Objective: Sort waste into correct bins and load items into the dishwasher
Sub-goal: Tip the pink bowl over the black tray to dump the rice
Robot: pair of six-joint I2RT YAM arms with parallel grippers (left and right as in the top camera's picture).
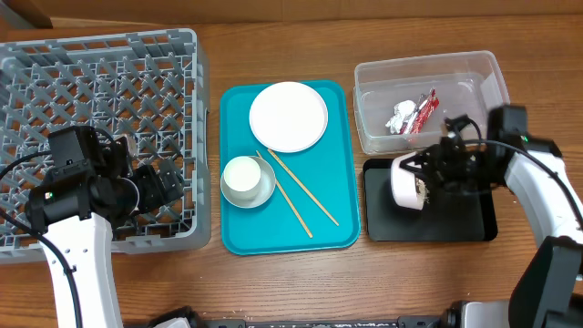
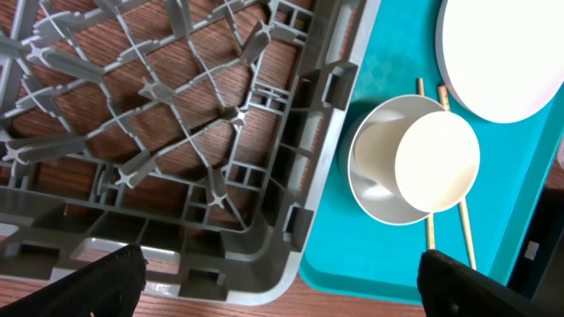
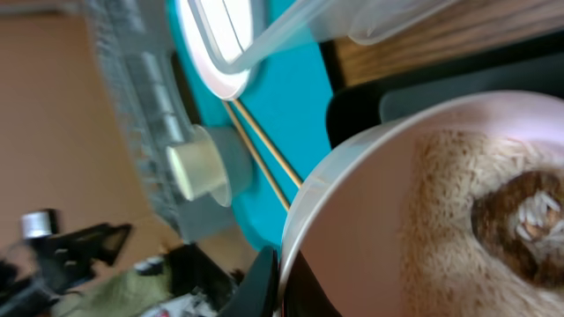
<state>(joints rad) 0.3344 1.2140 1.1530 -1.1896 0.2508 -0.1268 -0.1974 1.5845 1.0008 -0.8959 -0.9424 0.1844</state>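
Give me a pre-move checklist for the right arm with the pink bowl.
1. Right gripper shut on the pink bowl: ok.
2. Bowl tipped on its side over the black tray: ok.
3. Bowl emptied: not ok. The rice grains and the brown lump are still inside.
4. Tray patch under the bowl free of obstacles: cannot tell, because the bowl hides it.
5. Red wrapper and silvery wrapper in the clear tub: ok.
6. Left gripper out of the way: ok. It is open over the dish rack.
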